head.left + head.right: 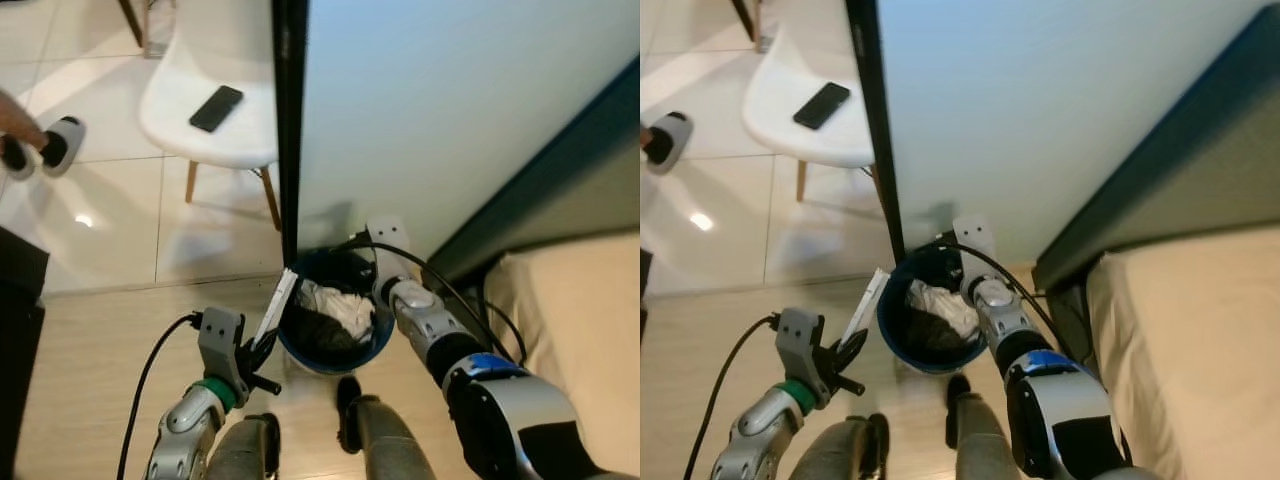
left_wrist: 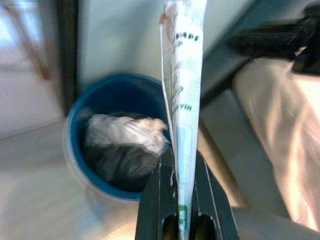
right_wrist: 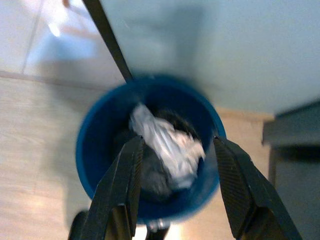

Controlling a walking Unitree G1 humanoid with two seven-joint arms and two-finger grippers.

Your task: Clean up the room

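A blue waste bin (image 1: 300, 352) stands on the wood floor at the foot of a black post, holding crumpled white paper (image 1: 342, 308) and dark stuff. My left gripper (image 1: 262, 352) is low beside the bin's left rim, shut on a flat white packet with green print (image 2: 182, 85). The packet stands upright and is held clear of that rim (image 1: 279, 305). My right gripper (image 3: 175, 185) hangs open over the bin (image 3: 87, 150), with the paper wad (image 3: 170, 145) showing between its fingers (image 3: 120, 185) and nothing held.
A white chair (image 1: 215, 60) with a black phone (image 1: 216, 108) on it stands on the tiles beyond the post (image 1: 290, 130). A beige mattress (image 1: 580, 330) lies at the right. A person's slippered foot (image 1: 60, 145) is at far left. Dark furniture (image 1: 20, 330) borders the left.
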